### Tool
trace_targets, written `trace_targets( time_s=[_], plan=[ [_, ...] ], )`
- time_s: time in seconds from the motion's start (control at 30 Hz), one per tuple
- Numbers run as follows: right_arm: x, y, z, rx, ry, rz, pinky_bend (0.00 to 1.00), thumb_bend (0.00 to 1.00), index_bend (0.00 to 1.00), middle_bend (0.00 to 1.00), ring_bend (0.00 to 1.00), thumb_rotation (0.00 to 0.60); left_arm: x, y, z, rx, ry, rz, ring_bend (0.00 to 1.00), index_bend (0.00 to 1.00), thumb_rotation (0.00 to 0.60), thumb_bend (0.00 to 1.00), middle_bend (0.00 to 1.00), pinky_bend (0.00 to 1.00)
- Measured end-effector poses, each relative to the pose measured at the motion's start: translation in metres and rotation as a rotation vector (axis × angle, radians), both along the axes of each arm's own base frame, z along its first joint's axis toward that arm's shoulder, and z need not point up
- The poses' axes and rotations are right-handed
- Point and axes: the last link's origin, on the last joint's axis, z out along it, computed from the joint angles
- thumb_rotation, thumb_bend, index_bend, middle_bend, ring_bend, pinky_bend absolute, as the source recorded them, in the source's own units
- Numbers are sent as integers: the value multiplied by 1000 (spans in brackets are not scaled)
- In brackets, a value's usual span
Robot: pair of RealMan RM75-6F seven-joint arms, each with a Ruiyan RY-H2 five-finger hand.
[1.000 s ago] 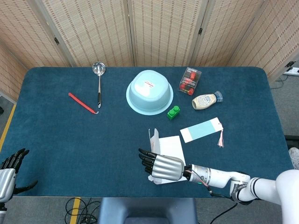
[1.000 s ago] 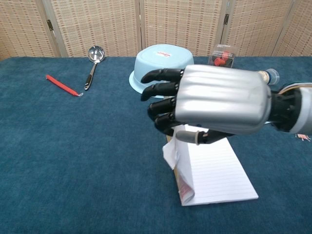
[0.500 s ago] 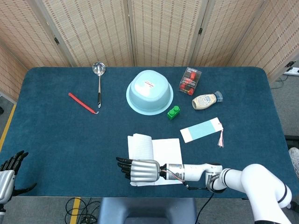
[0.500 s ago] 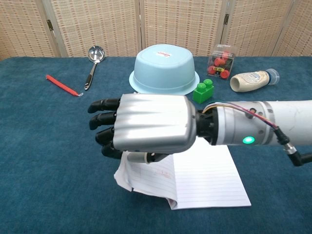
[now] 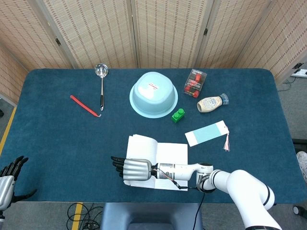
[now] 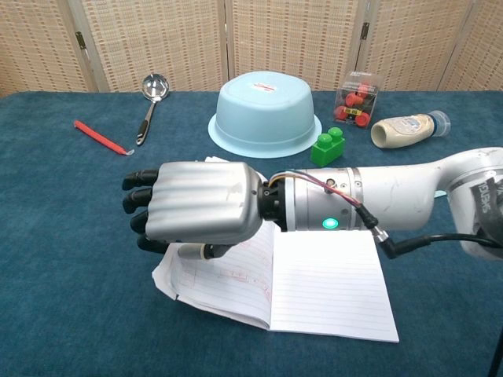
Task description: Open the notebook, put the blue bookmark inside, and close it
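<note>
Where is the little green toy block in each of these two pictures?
Head view: the green block sits just right of centre, at the lower right rim of the upside-down blue bowl.
Chest view: the block is upper middle, right of the bowl.
Shared landmark: the bowl, next to the block in both.

A staged test room is suggested: woven folding screens are set behind the far edge of a blue-carpeted desk (cables trail below).
</note>
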Motion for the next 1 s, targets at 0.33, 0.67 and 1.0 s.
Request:
trace_targets(
  time_s=[0.33, 0.67, 1.0],
  plan=[
    [6, -16, -12, -45, 27, -24, 144, 408, 769, 404, 211, 600, -5, -3, 1, -1, 0, 24, 132, 124, 600, 159, 86, 179],
    [10, -26, -23, -101, 23, -78, 53, 173, 279, 177, 115, 600, -6, -4, 1, -3, -2, 26, 132, 124, 600, 159, 86, 179],
    [23, -30, -24, -153, -21, -147, 0, 12, 0, 21, 0, 600, -7, -4, 2, -1, -3, 30, 132, 124, 600, 159, 86, 179]
  ],
)
